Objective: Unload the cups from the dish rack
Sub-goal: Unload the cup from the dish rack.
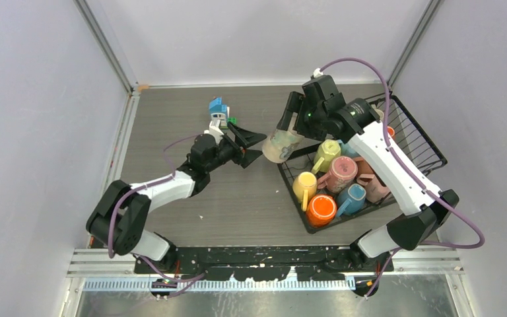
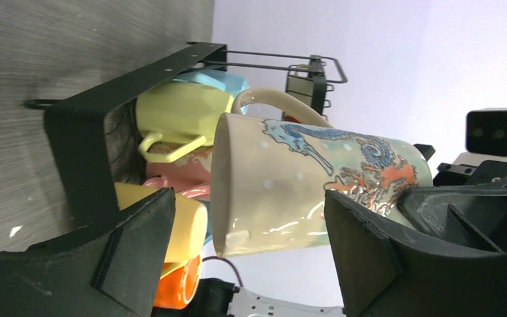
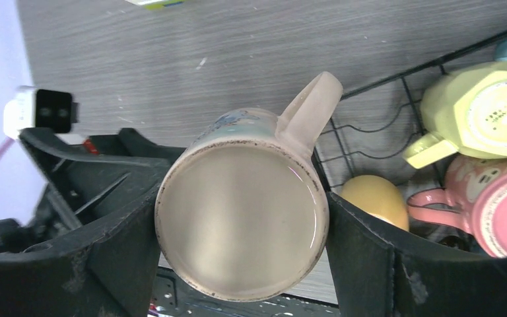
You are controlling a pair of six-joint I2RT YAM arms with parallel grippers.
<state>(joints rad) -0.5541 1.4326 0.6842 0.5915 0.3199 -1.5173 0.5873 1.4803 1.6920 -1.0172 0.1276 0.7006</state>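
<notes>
Right gripper (image 1: 290,125) pinches the cream mug (image 1: 280,146) by its sides. The mug hangs tilted above the worktop (image 1: 171,125), just off the dish rack's (image 1: 429,155) left edge. Left gripper (image 2: 251,231) is spread wide, its fingertips just short of the mug. Other cups — lime, pink, yellow, blue, orange — sit in the rack.

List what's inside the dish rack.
Visible in the dish rack: lime mug, pink mug, yellow mug, blue mug, orange mug. The right arm crosses over it, hiding whatever lies beneath.
</notes>
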